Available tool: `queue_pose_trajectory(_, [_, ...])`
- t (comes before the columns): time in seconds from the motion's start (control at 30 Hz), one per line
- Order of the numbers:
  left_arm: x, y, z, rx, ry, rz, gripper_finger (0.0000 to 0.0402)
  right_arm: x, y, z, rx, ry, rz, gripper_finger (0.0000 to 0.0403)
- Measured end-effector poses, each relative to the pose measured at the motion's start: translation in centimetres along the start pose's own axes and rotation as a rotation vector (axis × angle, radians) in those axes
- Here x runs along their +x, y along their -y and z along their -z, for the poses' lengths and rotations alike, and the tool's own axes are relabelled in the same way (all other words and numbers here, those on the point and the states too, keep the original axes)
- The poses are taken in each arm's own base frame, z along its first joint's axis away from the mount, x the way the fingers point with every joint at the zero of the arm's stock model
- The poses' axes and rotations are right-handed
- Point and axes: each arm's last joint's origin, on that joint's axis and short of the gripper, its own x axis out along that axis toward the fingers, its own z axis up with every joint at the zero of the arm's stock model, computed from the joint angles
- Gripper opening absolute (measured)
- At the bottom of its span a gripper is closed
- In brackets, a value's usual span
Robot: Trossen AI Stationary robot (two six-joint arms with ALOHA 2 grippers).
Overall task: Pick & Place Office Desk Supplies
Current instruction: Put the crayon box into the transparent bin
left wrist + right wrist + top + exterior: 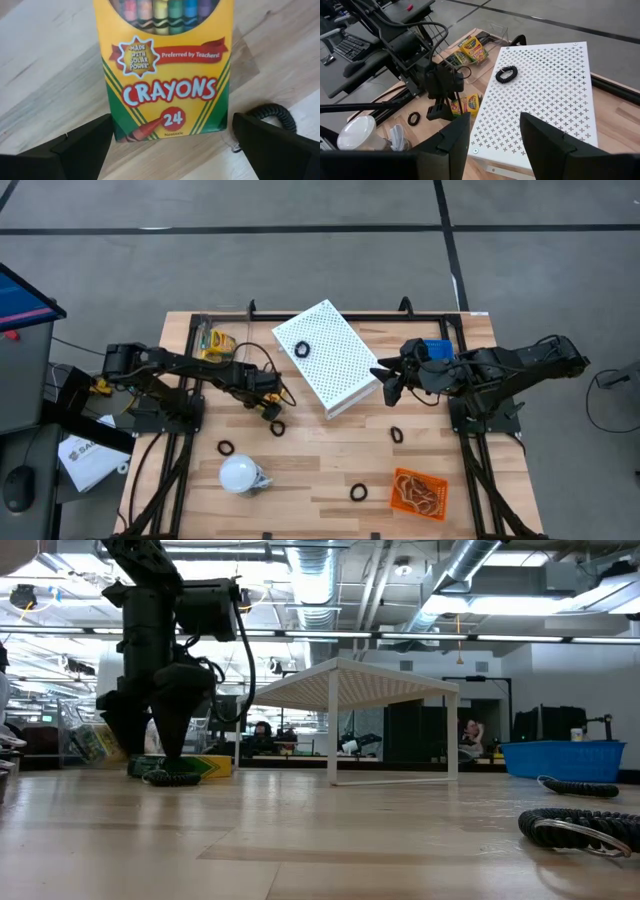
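you see a grey floor (300,250) crossed by dark lines, and exposed ceiling ducts (330,580) under strip lights.

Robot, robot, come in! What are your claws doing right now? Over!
Left gripper open, straddling the crayon box on the table. Right gripper empty, hovering by the white perforated box. Black ring lies right beside the crayons.

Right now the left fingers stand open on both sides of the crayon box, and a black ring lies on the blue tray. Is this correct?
Not quite: the black ring lies on the white perforated box, as the right wrist view shows. The left fingers do stand open on both sides of the crayon box.
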Motion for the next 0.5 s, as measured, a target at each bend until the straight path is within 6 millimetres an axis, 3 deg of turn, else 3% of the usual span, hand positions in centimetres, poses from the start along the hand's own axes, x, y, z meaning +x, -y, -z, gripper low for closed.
queue_pose_trajectory(0.5, [0.40,0.17,-0.19,-0.001,0.014,-0.004,0.0400,0.00,0.00,0.00,0.000,0.000,0.000,0.0169])
